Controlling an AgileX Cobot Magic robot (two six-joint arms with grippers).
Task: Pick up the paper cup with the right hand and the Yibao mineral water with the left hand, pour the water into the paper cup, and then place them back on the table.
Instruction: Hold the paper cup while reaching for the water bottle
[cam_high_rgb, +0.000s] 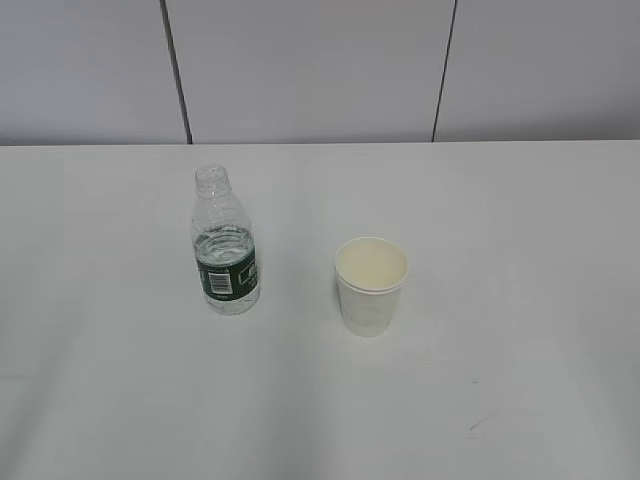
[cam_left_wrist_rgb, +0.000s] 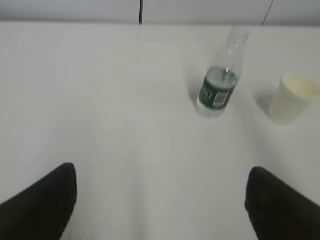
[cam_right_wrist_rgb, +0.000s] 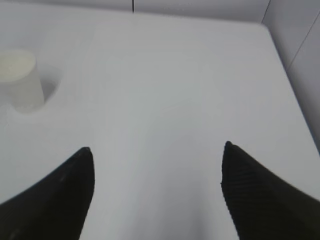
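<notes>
Nothing of the task appeared done: the paper cup (cam_high_rgb: 371, 286) stood upright on the surface (cam_high_rgb: 520, 250), empty as far as the cream interior showed, and ungrasped. White, tapered, rolled rim, shorter than the bottle.

The Yibao mineral water (cam_high_rgb: 225, 243) stood upright to the left of the cup, apart from it, with bare surface between. Clear ribbed body, dark green label with a white barcode patch, water level about at the label's top; whether a cap was on could not be told.

Left tool (cam_left_wrist_rgb: 160, 200): fingers spread wide, holding nothing, short of the bottle. Right tool (cam_right_wrist_rgb: 157, 192): fingers spread wide, empty, cup off to its left.

Remaining, by my judgement: both grasps, the pour, and setting down.
</notes>
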